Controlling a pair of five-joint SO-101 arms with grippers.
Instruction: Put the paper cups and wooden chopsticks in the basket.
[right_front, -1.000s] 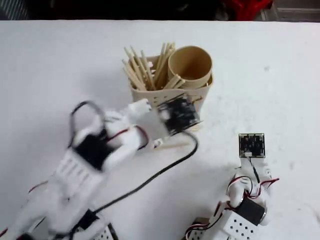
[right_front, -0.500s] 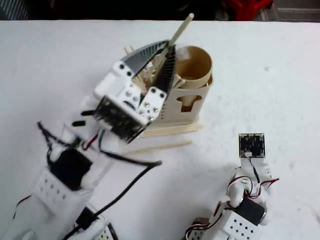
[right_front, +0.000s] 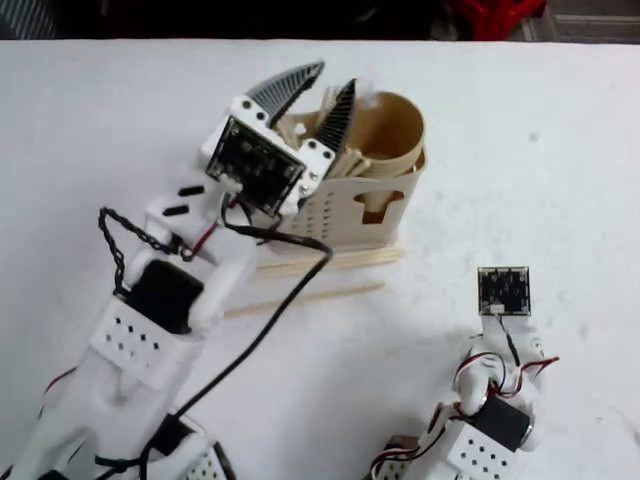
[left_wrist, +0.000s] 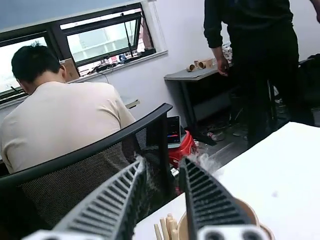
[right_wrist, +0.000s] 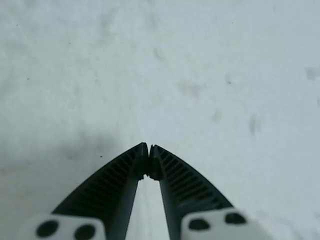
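High view has the basket (right_front: 350, 215) standing toward the far edge of the desk (right_front: 560, 150). A paper cup (right_front: 385, 130) sits upright in its right part, and a bundle of chopsticks (right_front: 345, 162) leans beside the cup. The left fingers (right_front: 288, 86) hang over that bundle, spread apart and gripping nothing. Two loose chopsticks (right_front: 340, 258) lie flat on the desk on the basket's near side, one along its base and the other just beyond it toward the near edge. Near that edge, the right fingers (right_wrist: 120, 185) are clenched tip to tip on nothing, above bare desk.
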